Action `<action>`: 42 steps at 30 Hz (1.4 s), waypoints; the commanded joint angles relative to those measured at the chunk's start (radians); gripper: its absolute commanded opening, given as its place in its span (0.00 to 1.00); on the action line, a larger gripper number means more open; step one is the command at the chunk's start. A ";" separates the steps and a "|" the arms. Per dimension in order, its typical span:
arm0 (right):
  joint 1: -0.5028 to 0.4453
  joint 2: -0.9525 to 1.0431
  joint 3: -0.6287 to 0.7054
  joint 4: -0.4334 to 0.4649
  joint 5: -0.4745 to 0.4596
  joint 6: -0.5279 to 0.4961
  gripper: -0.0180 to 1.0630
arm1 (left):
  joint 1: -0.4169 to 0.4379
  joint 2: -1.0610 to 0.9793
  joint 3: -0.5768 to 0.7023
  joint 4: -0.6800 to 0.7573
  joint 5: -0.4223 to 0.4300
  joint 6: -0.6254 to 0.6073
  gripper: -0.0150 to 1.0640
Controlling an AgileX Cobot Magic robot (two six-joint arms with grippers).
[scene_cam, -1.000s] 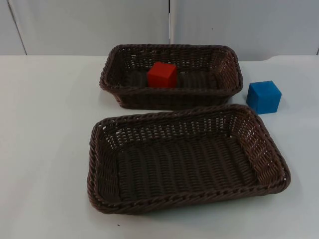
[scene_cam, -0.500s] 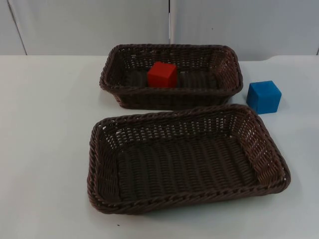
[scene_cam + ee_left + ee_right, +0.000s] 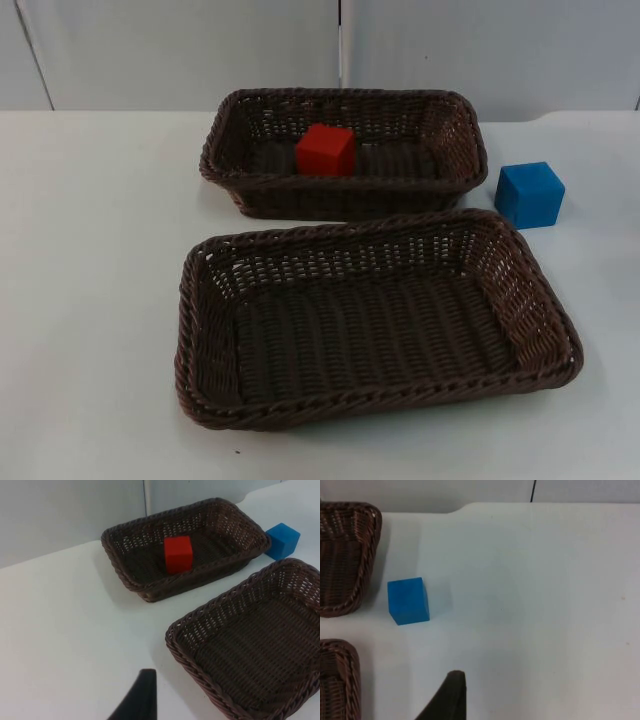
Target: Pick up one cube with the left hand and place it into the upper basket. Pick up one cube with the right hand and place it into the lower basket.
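Red cube (image 3: 325,150) lies in upper basket (image 3: 230,120). Right gripper (image 3: 451,695), jaws open, should descend squarely over blue cube (image 3: 408,600) ahead of it.

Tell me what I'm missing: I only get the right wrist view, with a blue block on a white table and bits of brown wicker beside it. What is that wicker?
Observer: Parts of two rectangular baskets, one behind the other: the far basket by the wall and the near basket in front of it.
Visitor: Is anything in them?
Observer: A red block sits in the far basket. Your blue block stands outside both.
Visitor: Where is the other arm?
Observer: The left gripper hangs over the table, off the near basket's left side.
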 commanded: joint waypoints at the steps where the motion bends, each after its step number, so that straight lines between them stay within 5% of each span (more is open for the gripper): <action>1: -0.006 0.084 -0.055 0.008 -0.013 -0.006 0.99 | 0.001 -0.005 0.003 0.009 0.000 -0.009 0.91; 11: -0.004 0.256 -0.078 0.046 -0.101 -0.010 0.99 | 0.001 -0.005 0.003 0.015 0.000 -0.009 0.91; 22: -0.002 0.410 -0.078 0.215 -0.152 -0.115 0.99 | 0.001 -0.005 0.003 0.018 0.000 -0.009 0.91; 42: 0.165 0.606 -0.134 0.209 -0.288 -0.164 0.99 | 0.001 -0.005 0.003 0.021 0.000 -0.009 0.91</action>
